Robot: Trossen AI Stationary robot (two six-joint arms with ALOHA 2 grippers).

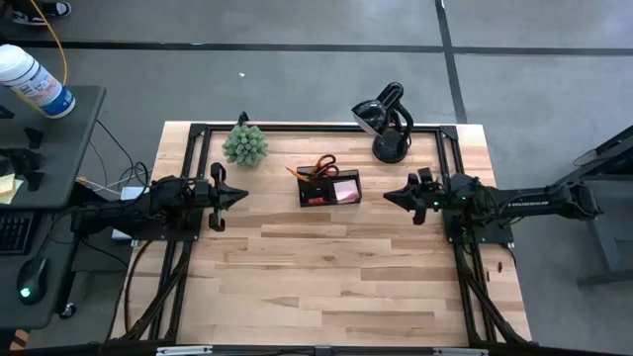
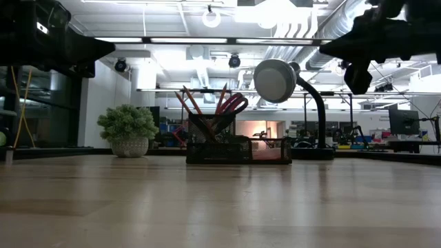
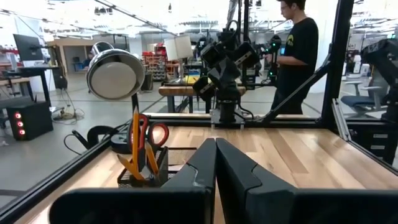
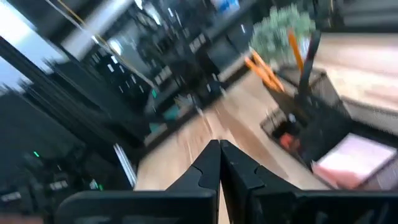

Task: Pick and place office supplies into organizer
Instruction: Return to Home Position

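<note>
We see the organizer (image 1: pixel 329 188) in the upper middle of the high view, on the table (image 1: pixel 326 287), between the two arms. Red scissors (image 1: pixel 323 165) and pencils (image 1: pixel 296 173) stick up out of its rear cup, leaning at angles. A pink pad (image 1: pixel 347 190) lies in its right compartment.

The left gripper (image 1: pixel 243 196) sits left of centre, well apart from the organizer and pointing at it. Its fingers (image 3: pixel 202 163) are pressed together and hold nothing. The right gripper (image 1: pixel 388 197) mirrors it right of centre, tips likewise closed to a point and empty.

In the low view both arms are dark shapes in the top corners, clear of the wood. The lamp (image 1: pixel 386 124) stands up and right of the organizer, the plant (image 1: pixel 244 144) up and left. A person (image 3: pixel 298 50) stands beyond the table in the left wrist view.
</note>
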